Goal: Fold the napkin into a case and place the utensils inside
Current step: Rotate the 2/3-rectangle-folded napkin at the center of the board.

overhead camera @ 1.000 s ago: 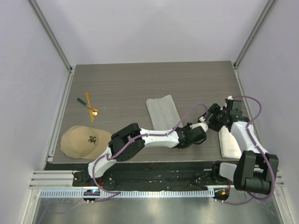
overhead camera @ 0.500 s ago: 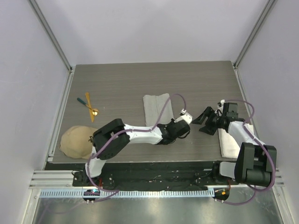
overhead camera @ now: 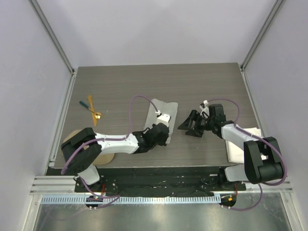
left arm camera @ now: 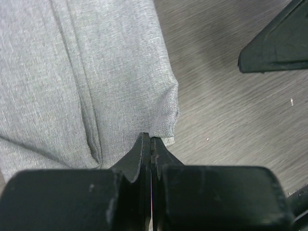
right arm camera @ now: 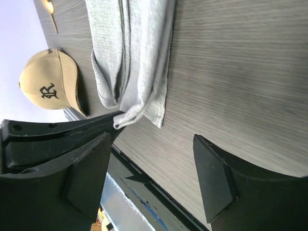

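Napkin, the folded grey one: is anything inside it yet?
Nothing shows inside the napkin, though its folds hide the interior. The utensils lie bare on the table, well to its left.

Top external: high and behind the arm bases, tilted down and forward. Whole table (overhead camera: 120,82) in frame, bases at 6 o'clock.

Left wrist: very near, looking steeply down past the left gripper (left arm camera: 150,139) at 6 o'clock. The napkin (left arm camera: 86,72) fills 9 to 12 o'clock.

Right wrist: low, rolled sideways, skimming the tabletop from the right gripper (right arm camera: 153,139). Cap (right arm camera: 48,86) at 9 o'clock.

Shared: all three views show the napkin's near end. The left wrist view also catches a right gripper finger at 2 o'clock.
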Tool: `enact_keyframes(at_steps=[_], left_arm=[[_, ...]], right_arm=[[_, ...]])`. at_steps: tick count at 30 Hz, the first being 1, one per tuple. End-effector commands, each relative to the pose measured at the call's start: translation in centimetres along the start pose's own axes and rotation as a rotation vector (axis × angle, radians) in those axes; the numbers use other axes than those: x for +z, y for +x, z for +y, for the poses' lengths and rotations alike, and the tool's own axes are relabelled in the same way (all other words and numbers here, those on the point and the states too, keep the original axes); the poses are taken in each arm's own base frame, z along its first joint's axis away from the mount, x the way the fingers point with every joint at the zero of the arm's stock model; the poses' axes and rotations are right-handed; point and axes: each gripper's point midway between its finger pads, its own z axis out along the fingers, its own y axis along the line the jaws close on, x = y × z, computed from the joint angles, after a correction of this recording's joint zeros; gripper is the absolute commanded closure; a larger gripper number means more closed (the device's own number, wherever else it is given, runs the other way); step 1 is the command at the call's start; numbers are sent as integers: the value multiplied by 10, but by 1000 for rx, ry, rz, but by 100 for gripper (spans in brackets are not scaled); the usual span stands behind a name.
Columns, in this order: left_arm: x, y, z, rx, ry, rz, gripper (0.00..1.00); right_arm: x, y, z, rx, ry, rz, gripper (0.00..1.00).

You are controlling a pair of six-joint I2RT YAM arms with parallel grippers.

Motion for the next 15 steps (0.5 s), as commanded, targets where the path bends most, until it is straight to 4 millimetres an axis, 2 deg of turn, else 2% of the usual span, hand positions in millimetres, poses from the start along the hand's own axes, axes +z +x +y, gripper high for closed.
enact_keyframes(at_steps=[1,2,4,7,8,9,10,11,13,15], left_arm=[[-8,-24,-10,-105,52,-74,100],[-7,-27,-11,-98,49,-73,100],[-2,-20,-9,-67,32,-43,100],[1,-14,-16,-42,59,-6,96],[0,-10,-16,-34,71,7,91],[-1,-8,-18,-29,84,11,77],[-5,-12,-18,-42,89,1,69],[-7,-6,-15,-39,90,11,63],[-13,-5,-13,-41,98,9,57],[-28,-17,-19,-60,139,-14,54]], right_arm=[[11,-11,8,-11,-28,-44,28],[12,-10,7,-18,-7,-39,28],[13,-8,5,-54,48,-37,28],[10,-17,4,-51,102,-58,32],[7,-26,3,-67,142,-76,32],[6,-31,5,-78,147,-90,32],[7,-37,6,-88,154,-96,32],[6,-49,16,-111,152,-113,33],[9,-64,24,-140,150,-121,37],[17,-85,34,-190,149,-122,43]])
